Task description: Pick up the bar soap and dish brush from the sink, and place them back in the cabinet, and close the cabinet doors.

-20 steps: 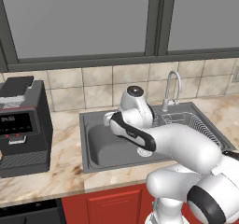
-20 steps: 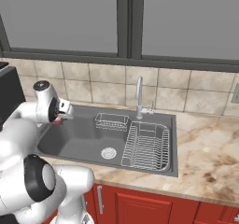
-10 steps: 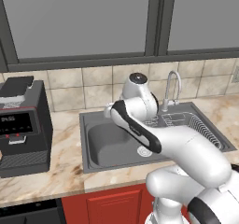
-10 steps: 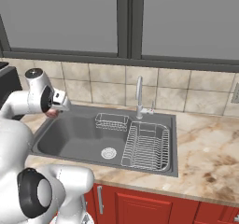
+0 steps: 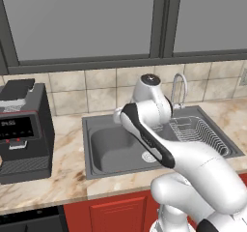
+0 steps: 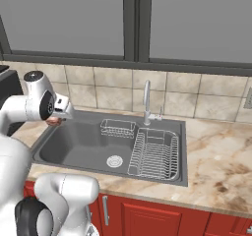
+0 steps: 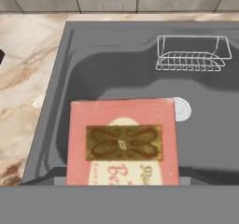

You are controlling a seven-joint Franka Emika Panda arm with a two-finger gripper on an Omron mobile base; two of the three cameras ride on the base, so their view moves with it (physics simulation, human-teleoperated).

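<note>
A dark coffee machine stands at the far left of the marbled stone worktop. Beside it the dark grey sink holds a round white drain and, towards the right, a small wire basket, a wire dish rack and a silver tap.

The robot's hand hangs above the sink's left end, gripping the bar soap between its two fingers, clear of the basin floor.

The soap is a flat rectangular block, pinkish-orange with a paler face and an ornate gold label (the lettering below it is too small to read). It looks smooth, and probably slippery.

The step in hand appears to be carrying the soap to the cabinet, with the dish brush and the doors still to come. Done well, that means a steady grip, a level block, and enough height to clear the sink's rim and the tap.
</note>
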